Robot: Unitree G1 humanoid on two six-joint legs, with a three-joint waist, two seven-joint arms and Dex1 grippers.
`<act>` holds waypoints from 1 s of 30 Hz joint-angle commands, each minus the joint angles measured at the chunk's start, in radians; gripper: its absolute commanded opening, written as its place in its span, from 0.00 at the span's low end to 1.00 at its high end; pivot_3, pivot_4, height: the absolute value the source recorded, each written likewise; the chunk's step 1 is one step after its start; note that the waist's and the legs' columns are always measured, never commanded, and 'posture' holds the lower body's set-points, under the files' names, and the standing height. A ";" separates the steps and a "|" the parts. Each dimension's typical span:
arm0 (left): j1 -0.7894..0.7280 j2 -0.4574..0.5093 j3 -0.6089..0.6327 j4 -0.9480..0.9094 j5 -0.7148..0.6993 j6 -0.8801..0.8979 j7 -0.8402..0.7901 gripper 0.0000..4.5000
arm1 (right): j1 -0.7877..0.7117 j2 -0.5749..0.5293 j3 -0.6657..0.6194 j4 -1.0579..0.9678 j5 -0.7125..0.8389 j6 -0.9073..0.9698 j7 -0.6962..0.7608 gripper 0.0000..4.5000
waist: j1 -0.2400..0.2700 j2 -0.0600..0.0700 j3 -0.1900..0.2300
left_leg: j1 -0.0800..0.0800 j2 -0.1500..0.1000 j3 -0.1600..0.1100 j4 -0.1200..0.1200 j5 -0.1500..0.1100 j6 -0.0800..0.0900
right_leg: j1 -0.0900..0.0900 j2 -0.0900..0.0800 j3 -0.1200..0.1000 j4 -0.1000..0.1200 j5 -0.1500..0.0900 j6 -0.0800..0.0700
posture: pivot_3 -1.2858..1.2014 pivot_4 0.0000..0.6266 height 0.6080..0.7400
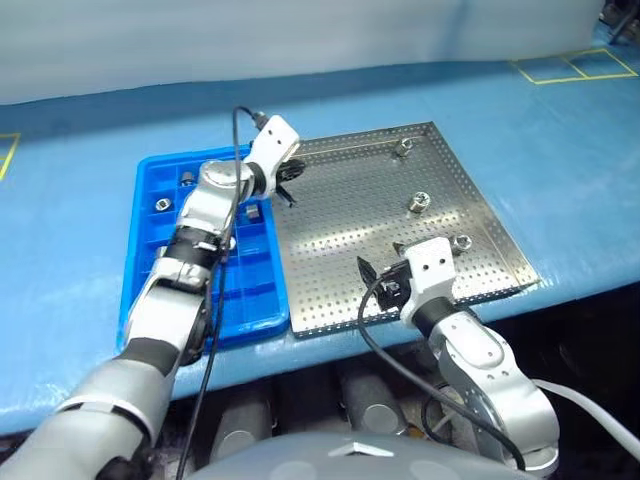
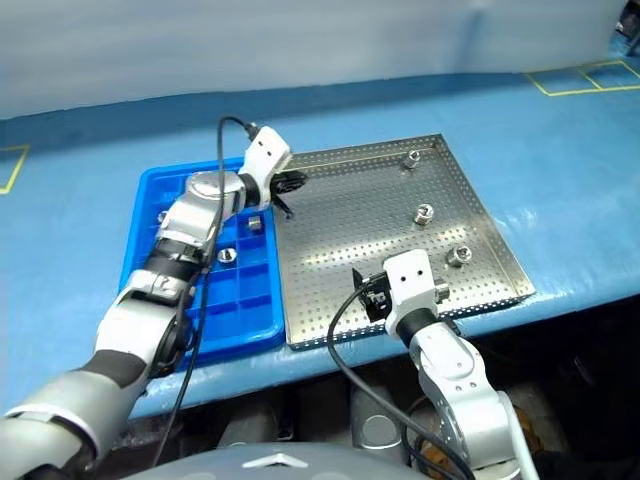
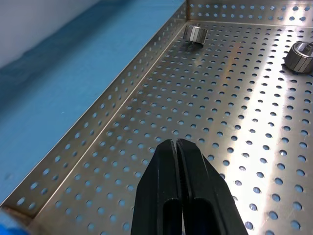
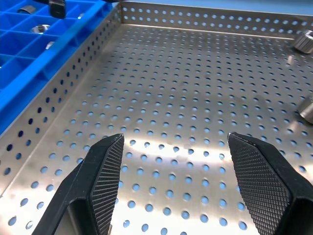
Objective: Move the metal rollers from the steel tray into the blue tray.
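The steel tray (image 1: 340, 290) lies at centre right, and four metal rollers rest on it: one near the far rim (image 1: 405, 147), one mid-tray (image 1: 418, 203), two toward the near right (image 1: 461, 242). The blue tray (image 1: 145, 190) sits against its left side with a few rollers (image 1: 160, 203) in its compartments. My left gripper (image 3: 176, 144) hovers over the steel tray's far-left corner, shut with nothing between its fingers. Over the steel tray's near part my right gripper (image 4: 176, 139) stands open and empty, above bare perforated metal.
Both trays lie on a blue-covered table (image 1: 560, 150) whose front edge runs just below them. Yellow tape marks (image 1: 575, 68) sit at the far right. A black cable (image 1: 236, 150) loops above my left wrist.
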 commanded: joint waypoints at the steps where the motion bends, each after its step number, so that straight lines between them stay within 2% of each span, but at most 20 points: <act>1: 0.056 0.023 0.022 -0.263 -0.068 0.114 -0.006 0.01 | -0.034 -0.001 0.008 0.004 0.017 -0.003 0.011 0.80 | 0.033 0.000 0.000 | 0.000 0.000 0.000 0.000 0.000 0.000 | 0.000 0.000 0.000 0.000 0.000 0.000 | 0.48 0.24 1.00; 5: 0.060 0.010 -0.019 -0.280 -0.083 0.146 -0.012 0.01 | -0.056 -0.006 0.017 0.015 0.021 -0.001 0.019 0.80 | 0.091 0.000 0.000 | 0.000 -0.001 -0.001 0.003 0.000 -0.001 | 0.001 0.000 -0.001 0.000 0.000 -0.001 | 0.49 0.24 1.00; 8: 0.000 -0.033 -0.069 -0.191 -0.077 0.107 -0.030 0.13 | -0.056 -0.022 0.006 -0.001 0.020 0.007 0.023 0.80 | 0.105 0.000 0.000 | 0.001 -0.002 -0.002 0.005 0.000 0.000 | 0.006 0.000 -0.002 -0.002 0.001 0.000 | 0.47 0.24 1.00; 14: -0.143 -0.125 -0.151 0.022 -0.047 -0.017 -0.072 0.57 | -0.012 -0.032 -0.053 -0.047 0.022 0.019 -0.001 0.80 | 0.092 0.000 0.000 | 0.002 -0.003 -0.002 0.006 0.000 0.001 | 0.008 0.001 -0.003 -0.002 0.000 0.003 | 0.45 0.24 1.00; 19: -0.273 -0.214 -0.220 0.268 -0.009 -0.138 -0.133 0.95 | 0.053 -0.027 -0.072 -0.098 0.024 0.026 -0.027 0.80 | 0.057 0.000 0.000 | 0.003 -0.002 0.000 0.004 0.000 0.001 | 0.008 0.001 -0.003 -0.003 -0.002 0.004 | 0.42 0.24 1.00; 20: -0.296 -0.232 -0.235 0.314 0.000 -0.160 -0.158 0.99 | 0.067 -0.025 -0.077 -0.109 0.026 0.028 -0.030 0.80 | 0.053 0.000 0.000 | 0.003 -0.002 0.001 0.004 0.000 0.002 | 0.007 0.001 -0.003 -0.003 -0.002 0.005 | 0.42 0.24 1.00; 23: -0.356 -0.288 -0.261 0.449 0.037 -0.238 -0.155 0.99 | 0.109 -0.025 -0.082 -0.140 0.030 0.029 -0.039 0.80 | 0.027 0.000 0.000 | 0.003 -0.002 0.002 0.004 -0.001 0.003 | 0.007 0.001 -0.002 -0.003 -0.003 0.005 | 0.40 0.24 1.00; 30: -0.452 -0.415 -0.270 0.719 0.131 -0.379 0.011 0.99 | 0.179 0.004 -0.075 -0.176 0.010 0.014 -0.093 0.80 | -0.037 0.000 0.000 | 0.003 -0.001 0.004 0.006 -0.002 0.004 | 0.008 0.001 0.000 -0.003 -0.002 0.007 | 0.36 0.24 1.00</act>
